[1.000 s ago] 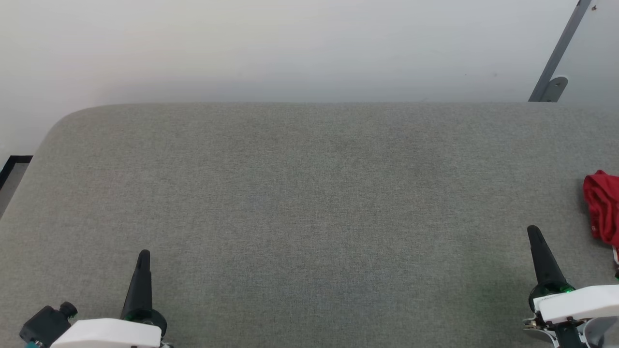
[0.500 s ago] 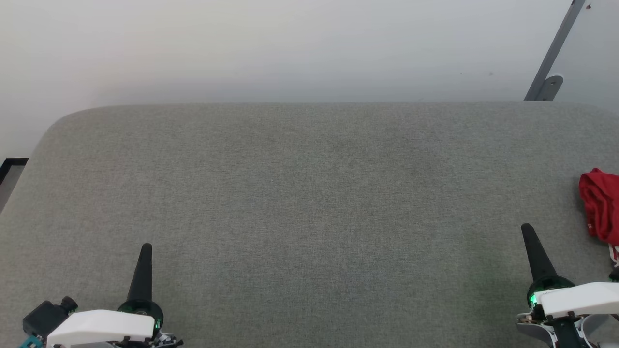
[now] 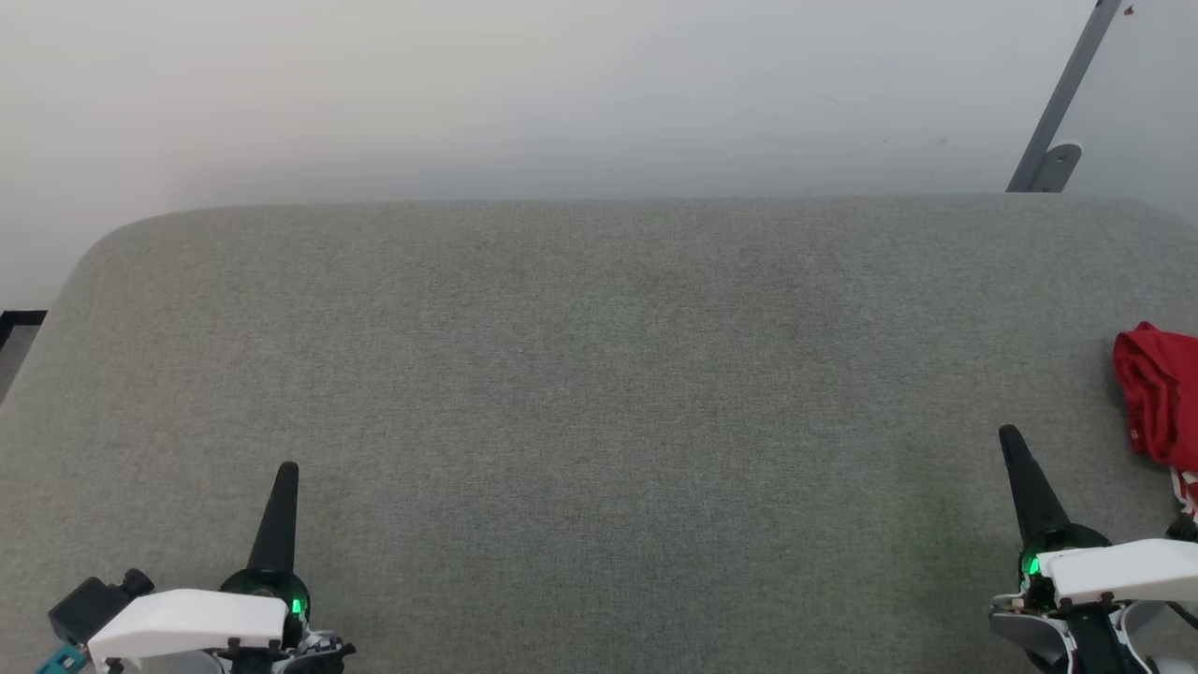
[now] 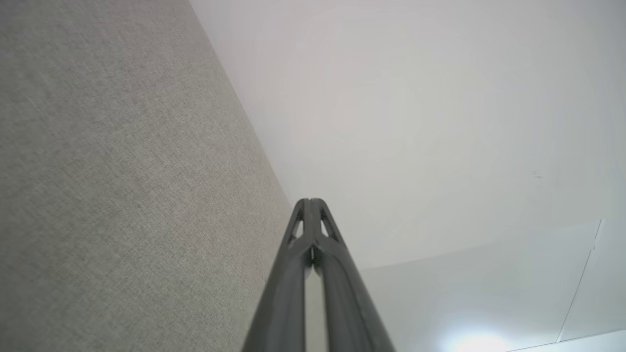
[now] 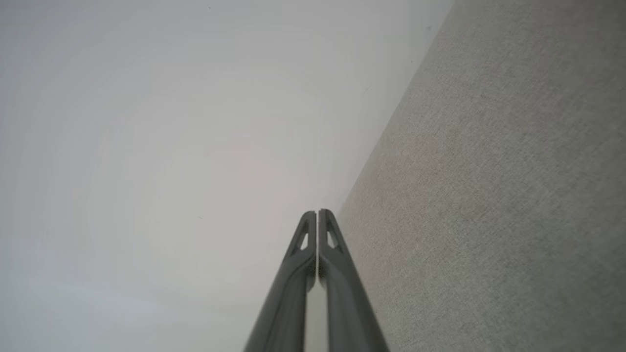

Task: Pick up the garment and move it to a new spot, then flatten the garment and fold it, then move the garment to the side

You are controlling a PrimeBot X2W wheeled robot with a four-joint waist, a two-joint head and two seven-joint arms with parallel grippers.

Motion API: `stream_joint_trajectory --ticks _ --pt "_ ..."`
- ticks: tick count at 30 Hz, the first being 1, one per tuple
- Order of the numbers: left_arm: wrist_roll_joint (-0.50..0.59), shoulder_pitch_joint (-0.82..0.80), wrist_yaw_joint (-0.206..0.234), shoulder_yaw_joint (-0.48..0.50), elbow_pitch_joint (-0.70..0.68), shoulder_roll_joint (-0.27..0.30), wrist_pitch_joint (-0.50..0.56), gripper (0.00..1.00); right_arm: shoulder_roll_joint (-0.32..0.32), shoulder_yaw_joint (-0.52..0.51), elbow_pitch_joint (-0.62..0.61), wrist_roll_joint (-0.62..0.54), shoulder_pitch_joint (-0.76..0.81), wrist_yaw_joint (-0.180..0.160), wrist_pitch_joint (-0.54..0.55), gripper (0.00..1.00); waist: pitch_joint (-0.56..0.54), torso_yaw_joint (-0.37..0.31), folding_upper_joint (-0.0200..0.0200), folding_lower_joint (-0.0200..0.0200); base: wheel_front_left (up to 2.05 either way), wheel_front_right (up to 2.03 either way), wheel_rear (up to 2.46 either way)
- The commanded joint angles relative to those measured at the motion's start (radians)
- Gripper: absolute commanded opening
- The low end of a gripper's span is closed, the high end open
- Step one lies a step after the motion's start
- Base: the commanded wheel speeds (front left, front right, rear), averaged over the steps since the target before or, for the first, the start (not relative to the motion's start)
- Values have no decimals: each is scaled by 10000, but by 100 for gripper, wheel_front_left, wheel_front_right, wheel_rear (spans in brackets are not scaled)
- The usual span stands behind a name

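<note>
Two end effectors hung over the near part of a grey fabric-covered counter (image 3: 599, 374), set well apart, one toward each lower corner of the head view. The left end effector (image 3: 288, 470) was clenched, its dark fingers pressed into a single point and grasping nothing. In the left wrist view its tips met with the counter fabric to one side and a pale wall (image 3: 562, 94) beyond. The right end effector (image 3: 1009, 436) was clenched in the same way, tips touching in the right wrist view, and it too gripped nothing.

The garment (image 3: 1156, 402) lay bunched in a red heap on the counter at the right border of the head view, partly cut off by the frame. It sat beyond and to the right of the right end effector, near it but apart, and a scrap of white showed at its lower end.

Between the two end effectors a broad stretch of counter fabric ran on to the far edge. That edge lay straight below the wall and rounded off at the far left corner, from which the left side slanted toward the near left. A grey strut (image 3: 1062, 103) leaned against the wall at the upper right, its foot just behind the far edge
</note>
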Motion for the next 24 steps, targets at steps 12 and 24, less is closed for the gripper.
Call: stream_joint_trajectory --ticks 12,24 --pt "-1103 -464 1 87 156 -10 314 0 206 -82 110 928 -309 1 250 0 -3 -79 -1 0 0 0 0" --pt "-2069 -673 1 150 352 -45 604 0 390 -151 245 1719 -458 1 450 0 -6 -165 -1 0 0 0 0"
